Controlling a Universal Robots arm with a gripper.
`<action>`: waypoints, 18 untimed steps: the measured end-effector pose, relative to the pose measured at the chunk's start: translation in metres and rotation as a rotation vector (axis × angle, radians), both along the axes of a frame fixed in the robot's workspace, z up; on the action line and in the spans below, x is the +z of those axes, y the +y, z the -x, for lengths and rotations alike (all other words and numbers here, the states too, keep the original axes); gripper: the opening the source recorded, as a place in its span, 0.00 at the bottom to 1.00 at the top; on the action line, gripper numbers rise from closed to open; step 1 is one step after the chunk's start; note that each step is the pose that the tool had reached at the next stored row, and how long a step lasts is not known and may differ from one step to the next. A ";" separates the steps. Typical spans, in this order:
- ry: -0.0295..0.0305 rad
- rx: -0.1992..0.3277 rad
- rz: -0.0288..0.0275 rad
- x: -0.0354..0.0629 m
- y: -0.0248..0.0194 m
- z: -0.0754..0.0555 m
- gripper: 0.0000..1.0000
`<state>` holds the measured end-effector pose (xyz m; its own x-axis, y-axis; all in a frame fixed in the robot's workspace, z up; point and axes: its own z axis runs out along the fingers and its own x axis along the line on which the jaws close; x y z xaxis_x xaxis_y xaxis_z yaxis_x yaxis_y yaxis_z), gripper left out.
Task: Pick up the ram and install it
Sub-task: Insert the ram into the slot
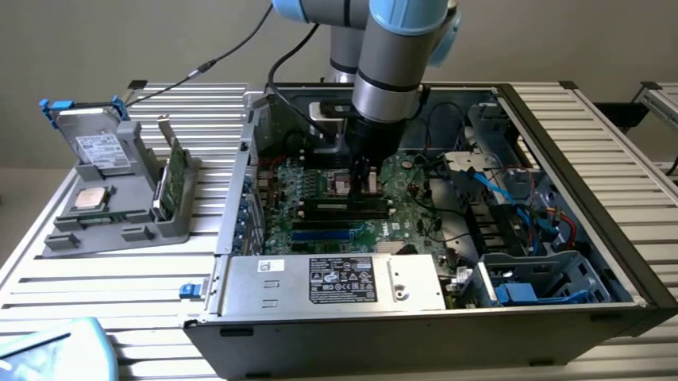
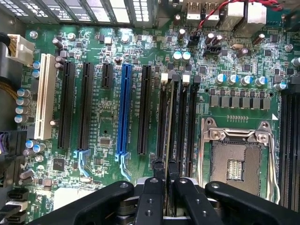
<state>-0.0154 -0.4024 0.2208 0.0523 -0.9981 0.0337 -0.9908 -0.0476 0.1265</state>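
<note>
Slatted silver metal table (image 1: 117, 278) underneath everything, plain pale wall (image 1: 106, 48) behind. Square in the middle of it, an open black computer case (image 1: 424, 345), innards facing up. At nine o'clock from the case in the exterior view, a grey plastic parts holder (image 1: 106, 232) carrying a silver boxed hard drive (image 1: 101, 147), a small square silver processor chip (image 1: 90, 198) and a broad green card with a metal bracket (image 1: 175, 171) standing on edge. Black cable (image 1: 228, 48) trailing off toward eleven o'clock. At six o'clock inside the case, a silver power-supply box with a black label (image 1: 329, 282).

Reaching straight down into the centre, the grey-and-blue robot arm (image 1: 387, 87), with the black two-fingered gripper (image 1: 369, 184) low over the green motherboard (image 1: 408, 198). From the wrist: black fingers (image 2: 152, 197) pinched together on the ram (image 2: 169, 122), the long thin dark-green stick, seen edge-on. Lined up with the black memory slots, between the blue expansion slot (image 2: 125, 108) and the silver-framed processor socket (image 2: 234, 164). Seated in a slot or just above it, cannot tell.
</note>
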 end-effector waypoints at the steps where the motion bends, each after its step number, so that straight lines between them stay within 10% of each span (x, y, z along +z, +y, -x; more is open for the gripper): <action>1: 0.0039 0.000 0.0054 0.0000 0.0004 0.000 0.14; 8: 0.0232 0.000 0.0412 0.0001 0.0036 0.000 0.14; 18: 0.0233 0.000 0.0487 0.0093 0.0072 -0.001 0.14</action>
<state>-0.0144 -0.3953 0.2302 0.0537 -0.9953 0.0810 -0.9876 -0.0409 0.1516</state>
